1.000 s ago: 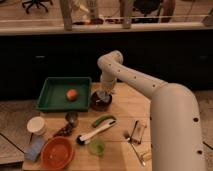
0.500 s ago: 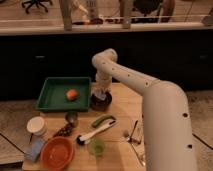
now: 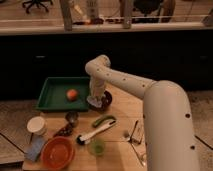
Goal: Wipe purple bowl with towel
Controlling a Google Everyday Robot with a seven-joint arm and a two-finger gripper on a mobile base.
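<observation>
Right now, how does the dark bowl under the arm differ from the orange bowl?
The purple bowl is smaller and dark; the orange bowl is wider and bright. The purple bowl sits beside the green tray with the tool down at it; the orange bowl sits near the table's front edge, untouched. Both stand upright.

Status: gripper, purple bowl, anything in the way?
Gripper low over the purple bowl, at its left rim. Pale patch under it, possibly the towel. Green tray close on the left; nothing blocking the bowl.
</observation>
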